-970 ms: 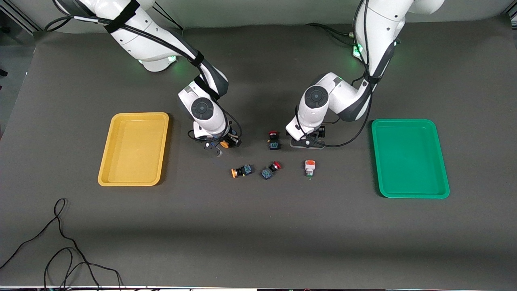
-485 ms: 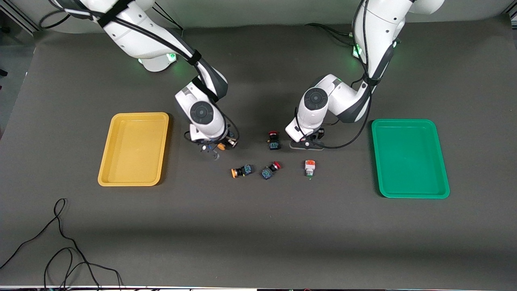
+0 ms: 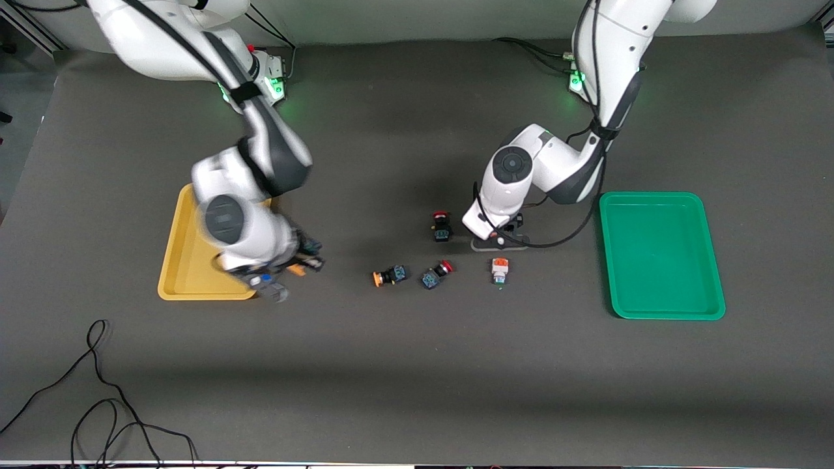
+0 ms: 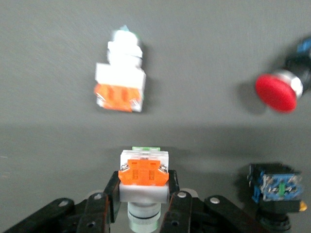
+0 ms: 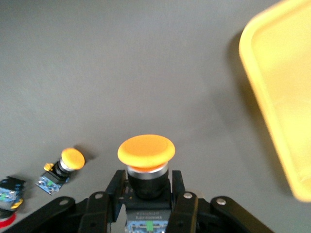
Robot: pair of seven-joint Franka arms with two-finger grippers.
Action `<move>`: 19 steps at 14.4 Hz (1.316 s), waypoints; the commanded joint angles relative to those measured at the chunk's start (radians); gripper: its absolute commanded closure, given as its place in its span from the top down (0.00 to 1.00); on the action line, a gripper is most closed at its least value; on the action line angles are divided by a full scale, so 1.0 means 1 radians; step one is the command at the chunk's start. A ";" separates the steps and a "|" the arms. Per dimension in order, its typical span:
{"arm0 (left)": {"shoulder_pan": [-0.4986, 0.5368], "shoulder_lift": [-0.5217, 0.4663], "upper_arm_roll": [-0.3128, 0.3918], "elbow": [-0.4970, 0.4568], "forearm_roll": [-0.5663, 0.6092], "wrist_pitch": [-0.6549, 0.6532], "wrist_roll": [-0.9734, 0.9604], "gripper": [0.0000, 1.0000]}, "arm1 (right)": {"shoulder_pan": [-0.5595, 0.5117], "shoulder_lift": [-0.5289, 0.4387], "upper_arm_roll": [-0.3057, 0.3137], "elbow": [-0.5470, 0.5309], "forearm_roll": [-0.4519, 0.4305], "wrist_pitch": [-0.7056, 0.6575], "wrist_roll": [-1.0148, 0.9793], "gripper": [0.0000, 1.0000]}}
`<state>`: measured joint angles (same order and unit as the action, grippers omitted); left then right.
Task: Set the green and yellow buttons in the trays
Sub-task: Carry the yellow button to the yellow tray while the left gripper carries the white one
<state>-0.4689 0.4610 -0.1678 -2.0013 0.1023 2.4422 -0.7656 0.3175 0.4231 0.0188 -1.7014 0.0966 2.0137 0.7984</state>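
We see the right gripper (image 3: 287, 273) has swung away from the middle of the bench since a second ago and now hangs over bare mat just beside the yellow tray (image 3: 189, 260), on the side toward the bench's middle, where before it was well clear of that tray. Its fingers (image 5: 182, 206) are closed snugly on a yellow-capped button (image 5: 146, 160), cap pointing away from the wrist, body pinched between the pads. The left gripper (image 3: 498, 238) has barely shifted over that second; we find it low over the middle of the bench, its fingers (image 4: 172, 206) clamped on a white-bodied green button (image 4: 143, 177) with the orange block showing. On the mat a second white green button (image 3: 500, 270) lies just nearer the front camera than that gripper, unmoved. A second yellow-capped button (image 3: 389, 275) lies on its side near the bench's middle, also unmoved, with a red-capped switch (image 3: 435, 273) just beside it toward the left arm's end, and another red-capped switch (image 3: 441, 226) stands farther from the camera. The green tray (image 3: 661, 312) sits toward the left arm's end of the bench, the yellow tray toward the right arm's end.
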 commanded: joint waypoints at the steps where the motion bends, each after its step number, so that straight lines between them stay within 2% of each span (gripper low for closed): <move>1: 0.026 -0.080 -0.003 0.154 -0.067 -0.268 -0.018 0.16 | 0.003 -0.049 -0.141 -0.024 0.110 -0.039 -0.221 0.14; 4: 0.099 -0.114 -0.006 0.311 -0.107 -0.500 -0.008 0.16 | 0.008 -0.059 -0.261 -0.081 0.112 -0.072 -0.399 0.14; 7: 0.177 -0.180 -0.004 0.322 -0.134 -0.571 0.052 0.15 | 0.008 -0.079 -0.344 -0.217 0.110 0.015 -0.542 0.14; 9: 0.272 -0.203 -0.002 0.322 -0.136 -0.658 0.182 0.15 | 0.008 -0.079 -0.361 -0.294 0.112 0.092 -0.570 0.14; 12: 0.416 -0.219 0.002 0.311 -0.121 -0.693 0.352 0.15 | 0.008 -0.069 -0.369 -0.441 0.110 0.296 -0.576 0.14; 15: 0.550 -0.213 0.004 0.265 -0.067 -0.657 0.553 0.15 | 0.005 -0.023 -0.385 -0.511 0.110 0.442 -0.665 0.14; 16: 0.581 -0.208 0.004 0.233 -0.053 -0.608 0.612 0.15 | 0.005 -0.004 -0.404 -0.512 0.112 0.448 -0.695 0.14; 18: 0.625 -0.208 0.004 0.108 -0.036 -0.449 0.655 0.15 | 0.003 0.005 -0.416 -0.521 0.112 0.465 -0.732 0.14; 19: 0.625 -0.203 0.004 0.036 -0.027 -0.358 0.660 0.15 | 0.002 0.000 -0.427 -0.524 0.112 0.459 -0.743 0.35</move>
<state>0.1487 0.2718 -0.1500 -1.8209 0.0490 1.9364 -0.1300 0.3078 0.4347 -0.3830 -2.2147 0.1829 2.4600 0.1138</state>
